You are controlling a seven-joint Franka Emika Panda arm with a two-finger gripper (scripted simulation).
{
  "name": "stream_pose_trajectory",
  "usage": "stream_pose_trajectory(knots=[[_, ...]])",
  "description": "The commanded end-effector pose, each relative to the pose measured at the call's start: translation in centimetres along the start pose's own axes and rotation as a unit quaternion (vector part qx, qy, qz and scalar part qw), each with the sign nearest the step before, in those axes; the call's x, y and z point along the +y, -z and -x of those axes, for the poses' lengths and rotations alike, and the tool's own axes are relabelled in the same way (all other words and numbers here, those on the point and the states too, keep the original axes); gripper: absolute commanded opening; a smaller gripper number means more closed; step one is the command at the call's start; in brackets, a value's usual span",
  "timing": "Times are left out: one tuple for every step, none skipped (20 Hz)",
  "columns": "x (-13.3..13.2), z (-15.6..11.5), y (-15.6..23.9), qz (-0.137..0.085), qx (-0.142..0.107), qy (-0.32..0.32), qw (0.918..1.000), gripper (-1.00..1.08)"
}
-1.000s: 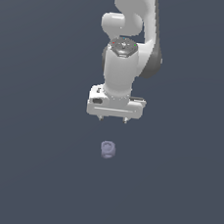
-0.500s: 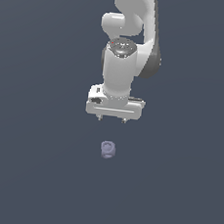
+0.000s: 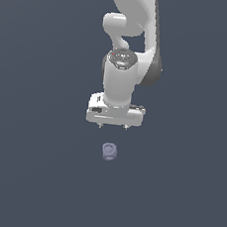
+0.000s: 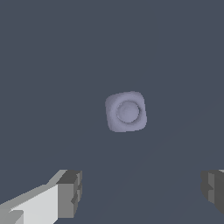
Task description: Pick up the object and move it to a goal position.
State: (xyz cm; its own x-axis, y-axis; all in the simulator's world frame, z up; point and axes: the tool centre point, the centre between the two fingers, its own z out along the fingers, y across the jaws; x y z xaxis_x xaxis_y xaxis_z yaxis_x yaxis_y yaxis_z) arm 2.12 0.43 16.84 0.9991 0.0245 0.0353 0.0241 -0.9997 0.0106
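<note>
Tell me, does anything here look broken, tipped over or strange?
Nothing stands out. The small lavender-grey object sits alone on the plain dark floor, intact, and the open pincer hangs above it without touching.

This is no home, kitchen or workshop but a simulated scene, plainly rendered. A flat, uniform slate-grey ground (image 3: 28, 175) fills both views, with no texture, walls or furniture. The white arm (image 3: 128, 47) has smooth, evenly shaded surfaces like a computer model, and the small lavender-grey object (image 3: 109, 151) shows the same soft, featureless rendering in the wrist view.
</note>
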Motion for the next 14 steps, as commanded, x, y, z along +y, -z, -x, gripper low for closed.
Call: stream_pose_trajectory(knots=[[0.0,-0.7,-0.9,0.0,-0.003,0.008,1.0,1.0],[0.0,-1.0,-1.4,0.0,-0.004,0.012,0.9999,1.0],[0.1,-1.4,-1.9,0.0,-0.005,0.016,0.9999,1.0],[0.1,-1.7,-2.4,-0.001,-0.006,0.021,0.9998,1.0],[0.1,-2.1,-3.0,-0.001,-0.007,0.025,0.9997,1.0],[0.1,-2.5,-3.6,-0.001,-0.008,0.03,0.9995,1.0],[0.1,-2.8,-4.1,-0.002,-0.01,0.034,0.9994,1.0],[0.2,-3.1,-4.7,-0.002,-0.011,0.038,0.9992,1.0],[0.2,-3.4,-5.2,-0.003,-0.012,0.042,0.9991,1.0],[0.2,-3.6,-5.6,-0.003,-0.013,0.045,0.9989,1.0],[0.2,-3.8,-6.0,-0.004,-0.013,0.048,0.9988,1.0],[0.2,-4.0,-6.4,-0.004,-0.014,0.05,0.9986,1.0],[0.2,-4.2,-6.7,-0.005,-0.015,0.053,0.9985,1.0],[0.2,-4.3,-7.1,-0.005,-0.015,0.055,0.9984,1.0]])
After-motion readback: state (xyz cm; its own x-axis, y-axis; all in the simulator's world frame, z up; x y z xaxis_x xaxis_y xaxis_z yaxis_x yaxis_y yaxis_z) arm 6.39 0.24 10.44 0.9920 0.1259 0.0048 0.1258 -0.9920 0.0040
